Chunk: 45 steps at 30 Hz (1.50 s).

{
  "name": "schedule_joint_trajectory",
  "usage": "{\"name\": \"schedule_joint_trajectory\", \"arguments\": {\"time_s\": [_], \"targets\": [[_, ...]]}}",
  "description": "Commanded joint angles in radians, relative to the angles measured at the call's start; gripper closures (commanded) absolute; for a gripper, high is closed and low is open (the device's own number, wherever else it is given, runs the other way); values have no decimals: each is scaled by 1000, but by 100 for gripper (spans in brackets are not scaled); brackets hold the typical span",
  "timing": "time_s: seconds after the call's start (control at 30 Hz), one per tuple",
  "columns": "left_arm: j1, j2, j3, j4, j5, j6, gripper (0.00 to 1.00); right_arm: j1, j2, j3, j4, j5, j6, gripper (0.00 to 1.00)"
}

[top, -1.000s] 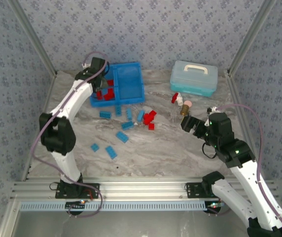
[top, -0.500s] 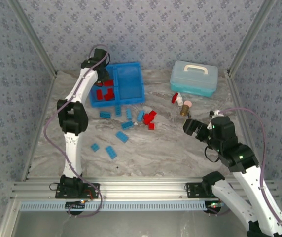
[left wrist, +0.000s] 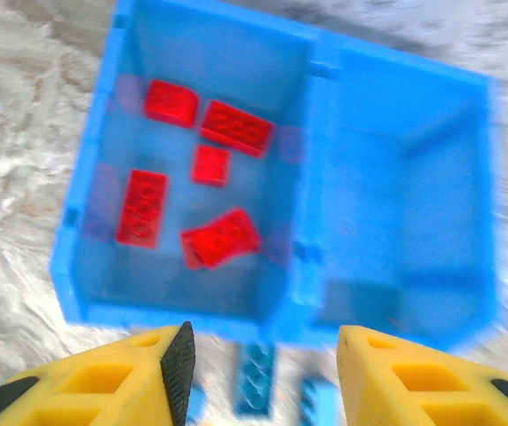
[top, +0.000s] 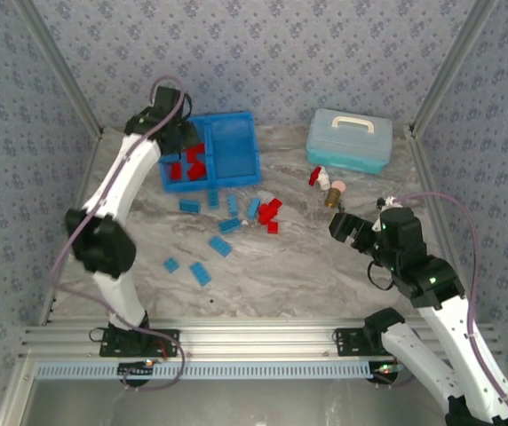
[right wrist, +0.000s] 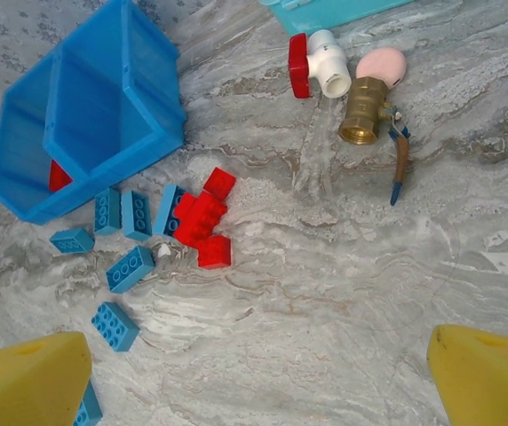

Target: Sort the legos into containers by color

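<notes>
The bright blue tray (top: 236, 116) stands at the back left of the table. Its left compartment (left wrist: 112, 266) holds several red legos (left wrist: 223, 235), also seen from above (top: 187, 166). Its right compartment (left wrist: 405, 177) is bare. My left gripper (top: 181, 144) hovers over the tray's left compartment, open, with nothing between its yellow fingers (left wrist: 263, 373). Several blue legos (top: 219, 246) and a red cluster (top: 269, 213) lie on the table in front of the tray, the blue ones (right wrist: 130, 268) left of the red ones (right wrist: 202, 217). My right gripper (top: 347, 229) hangs wide open and empty (right wrist: 258, 373) over bare marble.
A pale translucent blue box with a white handle (top: 349, 140) sits at the back right. A red-white valve piece (right wrist: 321, 64) and a brass fitting (right wrist: 365, 98) lie in front of it. Patterned walls close in both sides; a metal rail runs along the near edge.
My left gripper's jaws have opened above the tray's left compartment, and the left arm's elbow has swung out to the left. The right arm has drifted slightly.
</notes>
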State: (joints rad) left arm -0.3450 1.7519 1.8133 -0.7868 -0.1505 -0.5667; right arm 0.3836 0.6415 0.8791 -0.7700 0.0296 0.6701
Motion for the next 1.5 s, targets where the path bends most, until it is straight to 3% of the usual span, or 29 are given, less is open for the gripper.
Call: {"name": "schedule_joint_trajectory", "arguments": {"time_s": [0.0, 0.17, 0.3, 0.43, 0.7, 1.1, 1.3, 1.47], "targets": [[-135, -170, -207, 180, 12, -45, 52, -7, 7, -19, 29, 9, 20, 0], [-343, -194, -399, 252, 6, -17, 50, -9, 28, -23, 38, -3, 20, 0], [-480, -55, -375, 165, -66, -87, 50, -10, 40, -34, 62, -12, 30, 0], [-559, 87, -328, 163, -129, -123, 50, -11, 43, -41, 72, -16, 39, 0], [-594, 323, -197, 116, -172, -135, 49, -11, 25, -42, 37, 2, 29, 0], [-593, 466, -149, 169, -99, -144, 46, -17, 16, -58, 47, -3, 28, 0], [-593, 481, -147, 150, -114, -155, 65, -18, 12, -54, 32, -5, 29, 0], [-593, 392, -159, 133, -117, -139, 69, -19, 9, -56, 36, -8, 35, 0]]}}
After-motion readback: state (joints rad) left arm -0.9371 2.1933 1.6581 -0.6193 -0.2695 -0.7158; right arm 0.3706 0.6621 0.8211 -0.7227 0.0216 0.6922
